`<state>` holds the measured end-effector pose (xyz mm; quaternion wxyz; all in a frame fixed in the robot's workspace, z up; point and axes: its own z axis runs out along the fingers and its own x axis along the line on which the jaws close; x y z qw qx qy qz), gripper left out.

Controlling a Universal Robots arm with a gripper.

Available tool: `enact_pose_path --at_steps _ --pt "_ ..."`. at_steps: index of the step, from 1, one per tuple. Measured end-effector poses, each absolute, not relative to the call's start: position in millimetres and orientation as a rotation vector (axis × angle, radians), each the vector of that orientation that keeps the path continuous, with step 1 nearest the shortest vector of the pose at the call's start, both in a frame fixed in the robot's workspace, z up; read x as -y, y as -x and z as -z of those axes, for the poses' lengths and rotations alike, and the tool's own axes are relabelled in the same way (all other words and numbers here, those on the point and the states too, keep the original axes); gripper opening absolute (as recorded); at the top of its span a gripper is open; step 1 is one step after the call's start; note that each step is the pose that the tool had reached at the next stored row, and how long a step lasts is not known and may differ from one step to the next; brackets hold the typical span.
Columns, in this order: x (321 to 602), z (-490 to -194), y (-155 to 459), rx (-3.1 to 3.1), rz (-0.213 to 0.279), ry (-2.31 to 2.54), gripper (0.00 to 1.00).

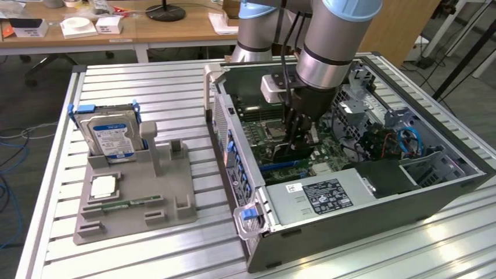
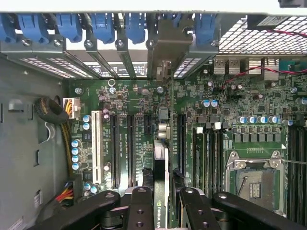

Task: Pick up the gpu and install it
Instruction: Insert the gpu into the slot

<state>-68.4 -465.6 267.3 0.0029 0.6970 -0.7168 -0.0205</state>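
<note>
The end effector [image 2: 165, 203] reaches down into the open computer case [image 1: 434, 200], which lies on its side at the bench's [image 1: 139, 78] edge on the exterior view's right. Its fingers [image 2: 140, 211] are closed partway onto the gpu [image 2: 163, 163], gripping the thin card by its two flat faces. The card stands on edge over the motherboard [image 2: 230, 105], its long axis running toward the case's rear wall, where its silvery bracket [image 2: 169, 45] sits among the blue slot clips [image 2: 103, 24]. Toward the bench's opposite edge, a grey holder [image 1: 132, 197] carries a hard drive [image 1: 112, 136] upright.
</note>
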Motion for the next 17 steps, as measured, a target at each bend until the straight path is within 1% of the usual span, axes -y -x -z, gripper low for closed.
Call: enact_pose_path --at_steps 7,17 --pt "465.4 -259.6 69.7 2.247 0.064 -2.186 0.26" --pt "465.1 -258.4 69.9 2.248 0.064 -2.186 0.26"
